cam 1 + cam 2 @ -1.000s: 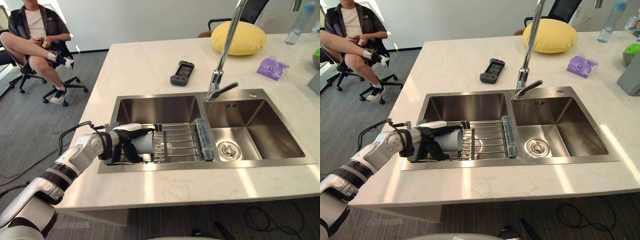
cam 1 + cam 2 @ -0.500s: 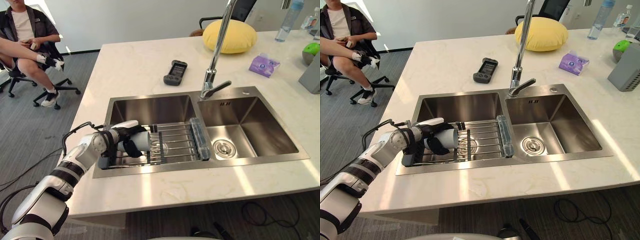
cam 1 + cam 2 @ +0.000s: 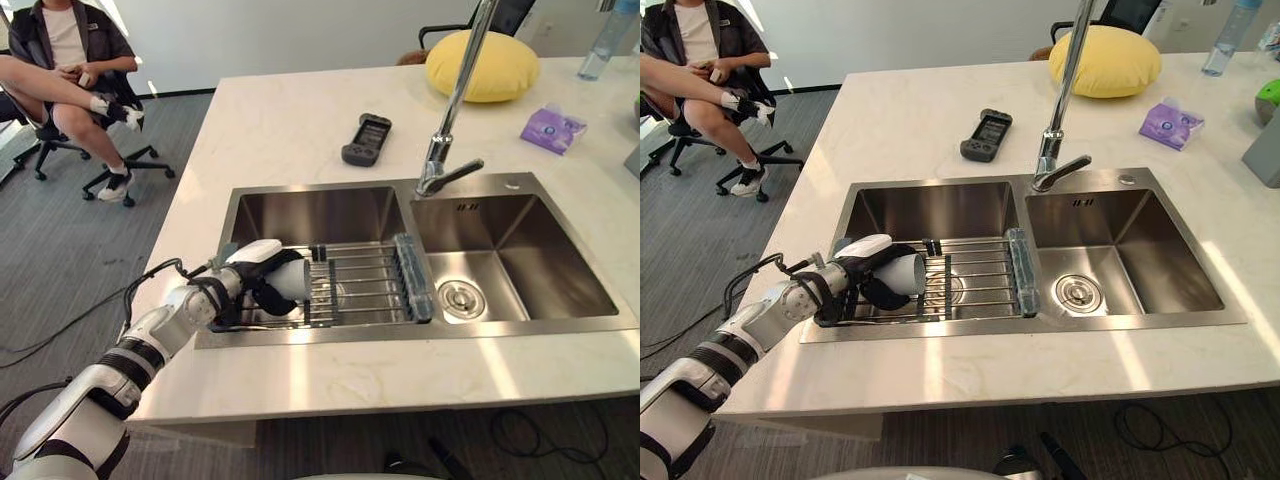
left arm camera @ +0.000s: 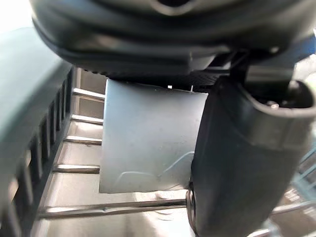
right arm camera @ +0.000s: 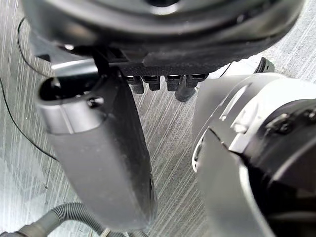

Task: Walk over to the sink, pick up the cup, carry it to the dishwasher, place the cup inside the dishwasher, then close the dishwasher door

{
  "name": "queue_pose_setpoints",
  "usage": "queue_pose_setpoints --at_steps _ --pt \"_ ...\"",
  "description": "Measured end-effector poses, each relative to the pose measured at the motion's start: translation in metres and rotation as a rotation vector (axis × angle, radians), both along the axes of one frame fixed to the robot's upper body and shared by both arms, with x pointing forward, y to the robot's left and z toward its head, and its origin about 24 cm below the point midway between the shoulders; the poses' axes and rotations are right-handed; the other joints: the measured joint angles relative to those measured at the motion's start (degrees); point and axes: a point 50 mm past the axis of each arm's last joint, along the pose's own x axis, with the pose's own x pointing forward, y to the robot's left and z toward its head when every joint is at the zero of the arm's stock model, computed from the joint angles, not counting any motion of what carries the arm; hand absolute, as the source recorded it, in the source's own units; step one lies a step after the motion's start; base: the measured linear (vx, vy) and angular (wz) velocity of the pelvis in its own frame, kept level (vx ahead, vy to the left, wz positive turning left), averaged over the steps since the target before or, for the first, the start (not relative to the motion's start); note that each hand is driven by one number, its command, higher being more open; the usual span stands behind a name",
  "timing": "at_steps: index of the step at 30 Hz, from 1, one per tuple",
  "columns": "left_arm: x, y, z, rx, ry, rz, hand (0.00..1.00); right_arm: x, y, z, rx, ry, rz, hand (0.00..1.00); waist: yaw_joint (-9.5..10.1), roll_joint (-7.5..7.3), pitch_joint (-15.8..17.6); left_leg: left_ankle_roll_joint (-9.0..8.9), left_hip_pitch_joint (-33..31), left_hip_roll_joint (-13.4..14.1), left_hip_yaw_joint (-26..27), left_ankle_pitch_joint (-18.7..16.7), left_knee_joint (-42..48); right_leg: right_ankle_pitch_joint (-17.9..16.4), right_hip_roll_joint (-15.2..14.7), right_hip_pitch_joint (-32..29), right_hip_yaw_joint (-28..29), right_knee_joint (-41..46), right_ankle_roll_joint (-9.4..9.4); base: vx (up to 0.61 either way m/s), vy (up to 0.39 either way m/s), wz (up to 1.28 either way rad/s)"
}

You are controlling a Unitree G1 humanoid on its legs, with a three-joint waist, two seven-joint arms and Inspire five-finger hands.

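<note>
Two-basin steel sink (image 3: 500, 333): a wire rack (image 3: 365, 285) spans the left basin (image 3: 320, 212), with the cup (image 3: 296, 278) on its side at the rack's left end. Left hand (image 3: 252, 290) is curled round the cup, its white back on top. Right hand (image 5: 98, 158) hangs over grey carpet (image 5: 170, 143); it is open and empty.

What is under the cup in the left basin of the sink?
The cup, held by the left robot hand, is over a wire rack. Under the bars the sink basin shows; the hand covers the part directly below.
</note>
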Motion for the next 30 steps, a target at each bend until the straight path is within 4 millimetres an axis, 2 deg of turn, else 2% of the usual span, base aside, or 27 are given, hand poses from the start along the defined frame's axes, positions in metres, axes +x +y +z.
queue_pose_setpoints --at_steps 1,3,4,5,7,9,10,13,16,20,22,23,24,25,26,28,30 --pt "-0.002 -0.005 0.007 -0.060 -0.002 -0.006 0.00 -0.001 -0.001 0.000 -0.001 0.000 -0.012 1.00 0.42 -0.02 0.0 0.09 -0.4 -0.1 -0.6 0.1 0.0 -0.1 -0.2 0.0 -0.4 0.0 0.14 0.01 -0.012 0.51" --pt "-0.013 -0.025 0.040 -0.318 -0.036 -0.045 0.00 0.000 -0.005 0.001 -0.004 -0.002 -0.032 1.00 2.57 -0.05 0.0 0.41 -1.1 -0.4 -2.6 0.4 0.0 -0.2 -0.5 0.0 -2.2 0.7 0.18 0.01 -0.005 0.44" --pt "-0.015 -0.028 0.049 -0.386 -0.052 -0.052 0.00 0.002 -0.006 0.001 -0.007 -0.003 -0.022 1.00 3.09 -0.06 0.0 0.44 -1.1 -0.4 -3.0 0.4 0.0 -0.4 -0.5 0.1 -2.5 1.1 0.11 -0.01 -0.006 0.37" --pt "-0.019 -0.029 0.068 -0.514 -0.086 -0.058 0.00 0.006 -0.007 0.002 -0.014 -0.011 -0.002 1.00 3.80 -0.08 0.0 0.51 -1.2 -0.4 -3.8 0.5 0.1 -0.9 -0.6 0.1 -3.2 2.0 0.05 -0.02 -0.007 0.30" --pt "-0.025 -0.019 0.096 -0.679 -0.164 -0.045 0.00 0.015 -0.008 0.003 -0.015 -0.033 0.013 1.00 4.94 -0.14 0.0 0.61 -1.2 -0.8 -5.2 0.7 0.2 -2.4 -1.2 0.3 -4.4 3.7 0.10 -0.04 -0.012 0.35" --pt "-0.032 -0.004 0.110 -0.766 -0.223 -0.014 0.00 0.018 -0.007 0.002 -0.011 -0.038 0.015 1.00 6.09 -0.13 -0.1 0.59 -1.3 -1.0 -6.2 1.0 0.2 -3.6 -1.6 0.4 -5.3 4.8 0.49 -0.06 -0.035 0.37" --pt "-0.038 0.008 0.111 -0.836 -0.237 0.025 0.00 0.017 -0.004 0.001 -0.006 -0.028 0.025 1.00 6.92 -0.14 -0.2 0.51 -1.6 -0.9 -7.3 1.2 0.3 -4.3 -1.6 0.7 -6.5 5.3 0.43 -0.07 -0.050 0.39" --pt "-0.048 0.025 0.099 -0.934 -0.207 0.084 0.00 0.014 0.000 -0.001 0.004 -0.002 0.037 1.00 8.66 -0.25 -0.6 0.38 -2.4 -0.8 -8.9 1.7 0.3 -5.0 -1.5 0.7 -8.0 6.1 0.33 -0.04 -0.038 0.34" --pt "-0.062 0.042 0.074 -1.012 -0.142 0.183 0.00 0.012 0.003 -0.002 0.001 0.024 0.053 1.00 11.19 -0.44 -0.6 0.43 -3.5 -0.9 -11.0 2.2 0.5 -5.3 -1.5 0.5 -9.6 6.6 0.28 -0.02 -0.026 0.32" --pt "-0.073 0.057 0.053 -1.100 -0.117 0.296 0.00 0.012 0.004 -0.003 -0.012 0.070 0.112 1.00 13.03 -0.72 -0.7 1.01 -5.5 -1.6 -12.7 3.6 0.6 -6.3 -2.3 0.7 -13.1 7.8 0.48 -0.04 -0.015 0.55" --pt "-0.072 0.055 0.049 -1.141 -0.116 0.317 0.00 0.010 0.005 -0.004 -0.010 0.089 0.103 1.00 12.38 -1.08 -0.7 3.70 -7.5 -3.5 -8.1 6.3 0.1 -7.4 -4.1 1.0 -19.0 9.7 0.66 -0.07 0.045 1.45" --pt "-0.072 0.052 0.048 -1.163 -0.112 0.298 0.00 0.005 0.007 -0.005 -0.010 0.113 0.091 1.00 12.25 -1.15 -0.5 9.90 -8.5 -4.0 -0.5 5.0 0.0 -7.5 -5.1 2.4 -24.1 9.8 0.89 -0.07 0.123 2.07" --pt "-0.072 0.050 0.048 -1.168 -0.103 0.285 0.00 -0.003 0.009 -0.006 -0.011 0.140 0.079 1.00 12.21 -1.73 -0.5 11.74 -8.7 -1.8 12.6 3.8 2.0 -7.3 -5.6 4.1 -29.2 10.0 1.06 -0.05 0.141 2.16" --pt "-0.072 0.049 0.047 -1.169 -0.099 0.275 0.00 -0.005 0.009 -0.006 -0.013 0.142 0.075 1.00 11.86 -1.75 -0.5 11.85 -8.8 -0.5 18.5 3.7 3.4 -7.3 -5.8 5.1 -31.9 10.1 1.07 0.01 0.155 2.36" --pt "-0.071 0.046 0.048 -1.163 -0.087 0.249 0.00 -0.013 0.008 -0.005 -0.013 0.159 0.051 1.00 11.68 -1.70 -0.5 12.94 -8.9 1.3 28.7 2.8 6.6 -7.3 -6.3 6.9 -37.0 11.0 1.07 0.06 0.188 2.19" --pt "-0.068 0.041 0.051 -1.138 -0.079 0.214 0.00 -0.028 0.009 -0.005 -0.027 0.183 0.004 1.00 11.36 -1.43 -0.7 14.80 -8.9 2.0 40.3 -0.4 10.6 -7.3 -8.0 9.5 -43.8 14.5 1.07 0.10 0.277 2.39" --pt "-0.067 0.043 0.057 -1.099 -0.090 0.193 0.00 -0.033 0.008 -0.005 -0.037 0.191 -0.031 1.00 11.33 -1.53 -0.6 13.31 -8.7 1.2 40.2 -1.8 10.4 -8.8 -9.1 10.6 -46.4 17.2 1.14 0.06 0.223 1.63"
